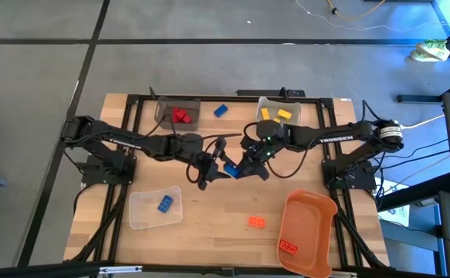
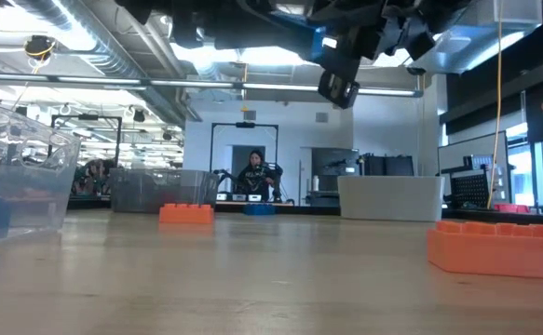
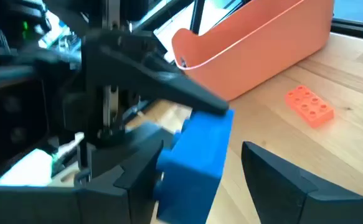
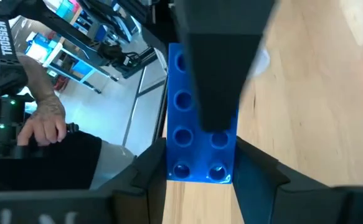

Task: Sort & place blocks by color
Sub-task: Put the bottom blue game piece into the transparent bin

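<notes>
My right tool [image 1: 238, 167] clamps the blue block [image 4: 197, 134], light, rigid, slick plastic; my left tool [image 1: 214, 169], fingers apart just beside it, should pinch its flat sides.

Grey floor [image 1: 209, 19] with dark seams, exposed ceiling ducts [image 2: 75, 37], bright windows [image 2: 495, 158], person [image 2: 255, 175] seated far back

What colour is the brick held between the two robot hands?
Blue brick; the right wrist view shows it best.
</notes>
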You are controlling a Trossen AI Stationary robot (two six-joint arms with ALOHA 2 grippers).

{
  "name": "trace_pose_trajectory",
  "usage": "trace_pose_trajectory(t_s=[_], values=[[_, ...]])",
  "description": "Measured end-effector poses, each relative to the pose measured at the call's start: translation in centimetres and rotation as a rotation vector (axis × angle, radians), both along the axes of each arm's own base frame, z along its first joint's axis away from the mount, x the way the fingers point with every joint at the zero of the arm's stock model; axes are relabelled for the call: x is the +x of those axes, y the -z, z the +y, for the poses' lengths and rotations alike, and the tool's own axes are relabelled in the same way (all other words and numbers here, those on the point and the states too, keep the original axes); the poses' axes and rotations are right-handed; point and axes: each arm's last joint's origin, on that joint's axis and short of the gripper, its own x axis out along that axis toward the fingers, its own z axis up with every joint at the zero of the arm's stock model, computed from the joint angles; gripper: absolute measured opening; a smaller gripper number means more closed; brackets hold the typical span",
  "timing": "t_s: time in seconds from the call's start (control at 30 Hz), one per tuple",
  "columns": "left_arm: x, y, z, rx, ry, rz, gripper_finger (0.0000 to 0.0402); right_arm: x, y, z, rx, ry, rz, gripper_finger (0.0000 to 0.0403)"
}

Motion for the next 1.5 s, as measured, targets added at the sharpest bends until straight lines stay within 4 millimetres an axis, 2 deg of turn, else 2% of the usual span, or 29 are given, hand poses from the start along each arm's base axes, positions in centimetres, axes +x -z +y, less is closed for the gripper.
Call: trace_pose_trajectory(t_s=[0.17,0.33,0.47,0.53,0.7,0.83,0.97,1.07,1.13,1.27,1.33,1.4,1.5], values=[[-0.1,-0.1,-0.3,-0.007,-0.006,0.001,0.0165,0.0,-0.1,0.0,0.013,0.004,0.025,0.0140],[-0.2,0.0,-0.5,-0.029,-0.006,0.020,0.0089,0.0,-0.2,0.1,0.090,0.014,0.073,0.0140],[-0.3,0.1,-0.7,-0.051,0.000,0.039,0.0080,0.0,-0.2,0.1,0.146,0.034,0.104,0.0140],[-0.4,0.1,-0.8,-0.065,-0.007,0.058,0.0080,0.0,-0.3,0.1,0.151,0.037,0.108,0.0170],[-1.5,0.4,-0.7,-0.140,-0.048,0.173,0.0080,-0.9,-0.3,-1.6,0.212,-0.014,0.152,0.0299],[-3.1,-0.2,0.0,-0.187,-0.145,0.260,0.0080,-3.1,0.0,-3.4,0.182,-0.010,0.256,0.0340],[-5.8,-0.4,1.9,-0.329,-0.329,0.421,0.0080,-6.5,0.2,-4.1,-0.004,0.039,0.403,0.0346],[-8.4,0.0,3.4,-0.447,-0.460,0.447,0.0080,-8.8,0.4,-4.0,-0.124,0.067,0.485,0.0347],[-10.3,0.4,3.8,-0.550,-0.515,0.395,0.0080,-10.1,0.8,-3.7,-0.131,0.083,0.491,0.0347],[-13.4,0.6,4.1,-0.793,-0.563,0.121,0.0080,-12.4,2.4,-2.9,-0.074,0.146,0.479,0.0348],[-14.5,0.7,4.0,-0.919,-0.533,-0.029,0.0080,-13.0,2.7,-2.7,-0.023,0.210,0.408,0.0348],[-15.4,0.5,3.9,-1.035,-0.474,-0.183,0.0080,-12.6,2.1,-2.6,0.023,0.291,0.229,0.0348],[-16.4,0.4,3.9,-1.134,-0.411,-0.320,0.0080,-11.7,0.0,-2.7,0.047,0.414,-0.141,0.0348]])
